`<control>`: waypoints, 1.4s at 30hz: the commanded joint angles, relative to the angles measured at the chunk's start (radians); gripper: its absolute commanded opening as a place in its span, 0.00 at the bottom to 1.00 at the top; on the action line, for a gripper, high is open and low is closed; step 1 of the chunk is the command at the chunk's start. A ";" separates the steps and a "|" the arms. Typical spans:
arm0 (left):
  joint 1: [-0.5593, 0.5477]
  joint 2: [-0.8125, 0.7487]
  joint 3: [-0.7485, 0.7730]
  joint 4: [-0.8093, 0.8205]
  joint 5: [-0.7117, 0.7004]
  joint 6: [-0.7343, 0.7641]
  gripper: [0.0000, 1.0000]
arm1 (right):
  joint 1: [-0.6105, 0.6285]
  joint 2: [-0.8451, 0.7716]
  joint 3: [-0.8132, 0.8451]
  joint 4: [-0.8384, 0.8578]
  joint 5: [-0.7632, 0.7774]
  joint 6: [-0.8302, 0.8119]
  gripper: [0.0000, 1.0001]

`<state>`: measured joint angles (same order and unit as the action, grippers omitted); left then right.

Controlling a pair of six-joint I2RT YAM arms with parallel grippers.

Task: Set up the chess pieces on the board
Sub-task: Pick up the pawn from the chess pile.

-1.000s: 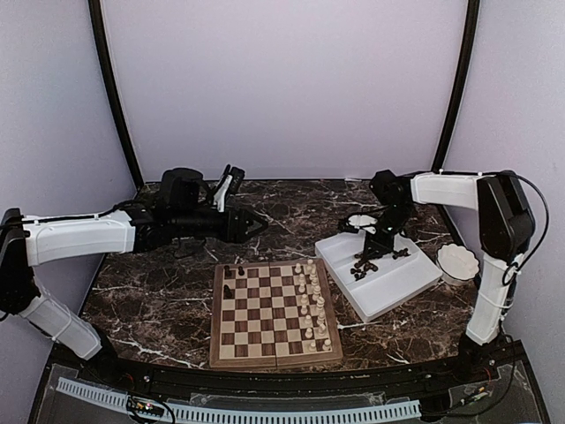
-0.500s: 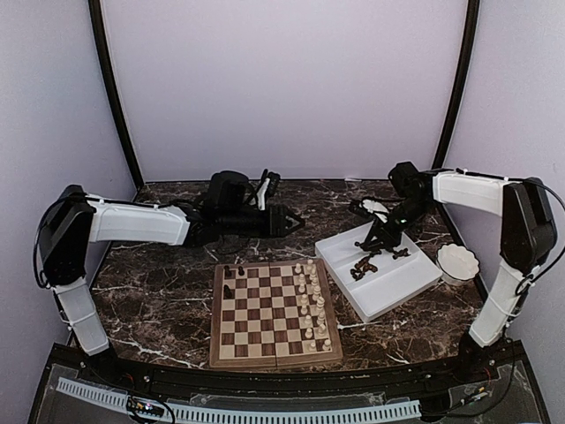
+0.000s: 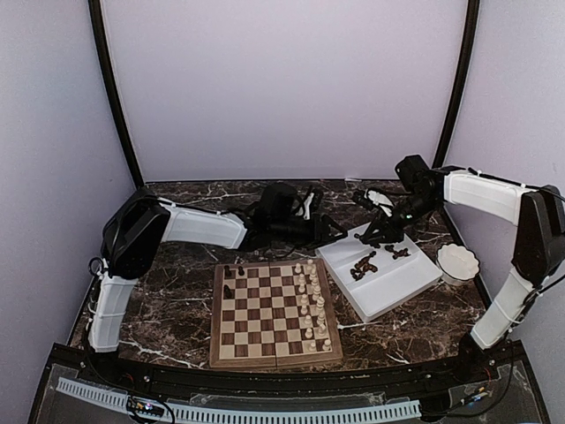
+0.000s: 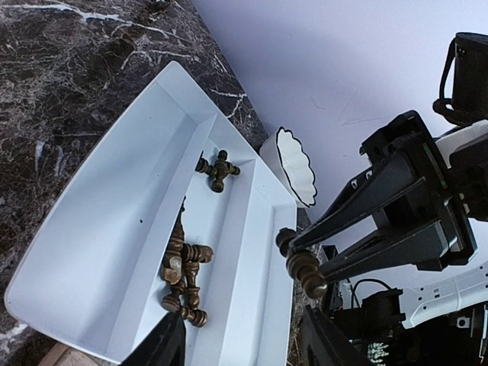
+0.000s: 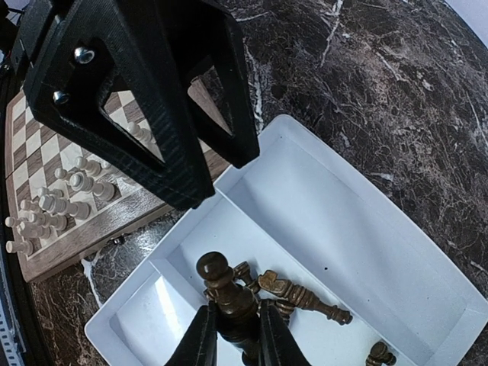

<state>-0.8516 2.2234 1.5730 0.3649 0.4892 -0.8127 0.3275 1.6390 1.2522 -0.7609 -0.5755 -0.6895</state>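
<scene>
A white rectangular plastic tray (image 4: 114, 252) lies on the dark veined marble tabletop (image 4: 61, 91), holding a heap of dark brown wooden chess pieces (image 4: 183, 267). Just beyond stands a white scalloped bowl (image 4: 293, 164). The black right gripper (image 4: 303, 255) pinches one dark turned piece (image 4: 306, 268).

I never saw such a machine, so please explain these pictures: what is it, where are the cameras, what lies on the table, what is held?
Two robot arms are bolted to the table. One picture looks down from above and behind them; the other two come from wrist cameras. On it lie a chessboard with cream pieces and few dark ones, a white tray of dark pieces, and a bowl. The right end effector grips one dark piece above the tray. The left end effector is open, empty.
</scene>
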 commanded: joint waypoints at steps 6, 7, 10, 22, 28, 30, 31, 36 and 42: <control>-0.019 0.047 0.122 0.018 0.068 -0.044 0.54 | 0.020 -0.034 0.000 0.000 0.013 0.001 0.19; -0.019 0.051 0.127 0.016 0.070 -0.047 0.53 | 0.022 -0.033 0.002 -0.001 0.012 0.002 0.19; -0.022 0.074 0.155 0.014 0.085 -0.060 0.51 | 0.029 -0.031 0.005 0.002 0.013 0.006 0.19; -0.033 0.109 0.205 -0.013 0.117 -0.068 0.39 | 0.035 -0.024 0.021 0.014 0.016 0.030 0.18; -0.033 0.110 0.198 0.000 0.131 -0.082 0.36 | 0.035 -0.017 0.023 0.028 0.029 0.049 0.18; -0.033 0.110 0.196 0.004 0.135 -0.086 0.33 | 0.035 -0.016 0.023 0.031 0.035 0.054 0.18; -0.033 0.109 0.196 0.005 0.135 -0.088 0.32 | 0.035 -0.015 0.023 0.033 0.037 0.056 0.18; -0.033 0.111 0.196 0.020 0.144 -0.099 0.24 | 0.035 -0.014 0.018 0.038 0.040 0.059 0.18; -0.032 0.123 0.196 0.050 0.160 -0.115 0.09 | 0.035 -0.019 -0.004 0.043 0.063 0.051 0.18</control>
<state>-0.8791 2.3402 1.7512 0.3668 0.6174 -0.9176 0.3557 1.6375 1.2507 -0.7448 -0.5293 -0.6441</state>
